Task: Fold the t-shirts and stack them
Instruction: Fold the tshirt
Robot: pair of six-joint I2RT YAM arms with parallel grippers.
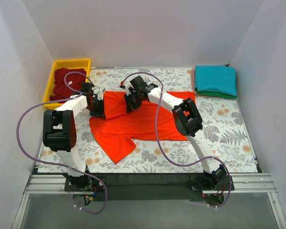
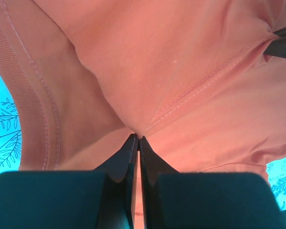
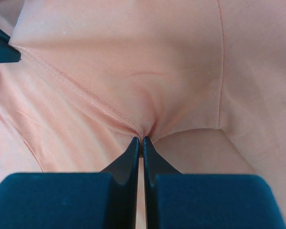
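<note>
An orange-red t-shirt point(image 1: 133, 125) lies spread on the floral cloth in the middle of the table. My left gripper point(image 1: 97, 108) is at its left upper edge, shut on a pinch of the orange-red cloth point(image 2: 148, 95); the fabric puckers at the tips point(image 2: 138, 138). My right gripper point(image 1: 132, 102) is a little to the right, also shut on a pinch of the same shirt point(image 3: 143, 86), with the tips point(image 3: 142, 139) in a pucker beside a seam. A dark maroon t-shirt point(image 1: 66, 83) fills the yellow bin. A folded teal t-shirt point(image 1: 215, 79) rests on a folded green one point(image 1: 219, 95) at the back right.
The yellow bin point(image 1: 53, 78) stands at the back left. The floral table cloth point(image 1: 224, 138) covers the table up to the white walls. Purple cables loop off both arms above the cloth. The other gripper's black fingertip point(image 2: 282, 42) shows at the left wrist view's right edge.
</note>
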